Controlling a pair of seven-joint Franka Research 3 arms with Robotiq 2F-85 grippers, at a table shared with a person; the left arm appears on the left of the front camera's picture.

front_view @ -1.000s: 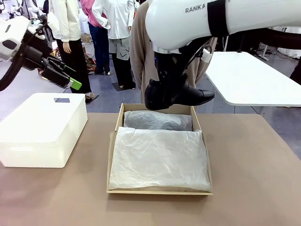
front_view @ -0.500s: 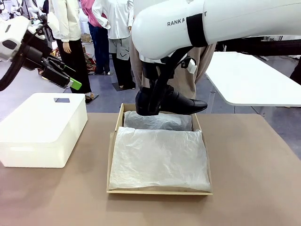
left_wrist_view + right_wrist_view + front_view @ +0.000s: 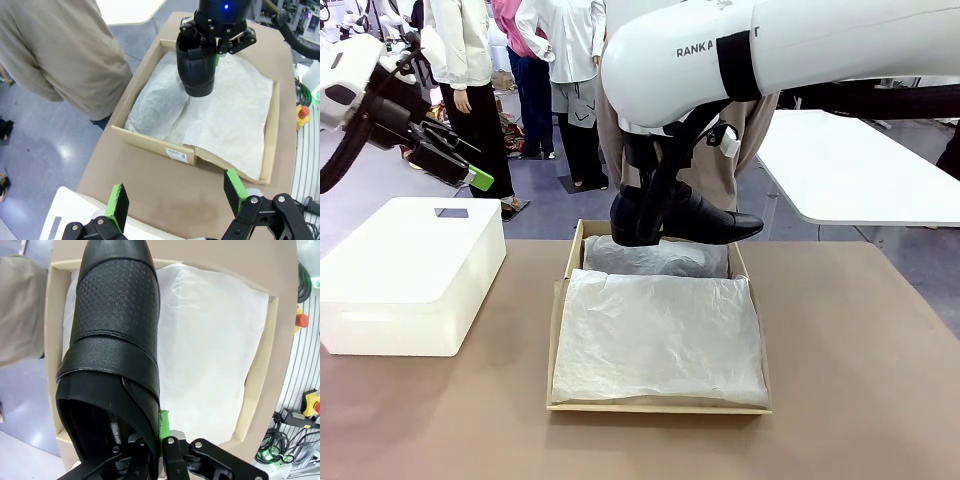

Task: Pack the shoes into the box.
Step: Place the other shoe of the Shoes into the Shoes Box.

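Observation:
One glossy black shoe (image 3: 692, 219) hangs level over the far end of the box (image 3: 558, 340), toe pointing right. My right gripper (image 3: 645, 212) is shut on its heel rim. In the right wrist view the shoe (image 3: 112, 330) points away over the box's rim (image 3: 272, 360), a green pad (image 3: 164, 422) pressed on its side wall. White tissue paper (image 3: 660, 335) covers the tan cardboard box, with a wrapped hump (image 3: 655, 257) at the far end. My left gripper (image 3: 470, 175) is raised at the far left, open and empty; its view looks down on the shoe (image 3: 196, 70) and the box (image 3: 150, 142).
A white rounded plastic box (image 3: 410, 270) stands on the left of the brown table. A person in a tan top (image 3: 55, 50) stands just behind the box. A white table (image 3: 860, 165) lies at the back right. A red stop button (image 3: 303, 111) sits by the table's edge.
The right arm carried the shoe a little to the left and lower over the box's far end, then held nearly still. The left arm has not moved.

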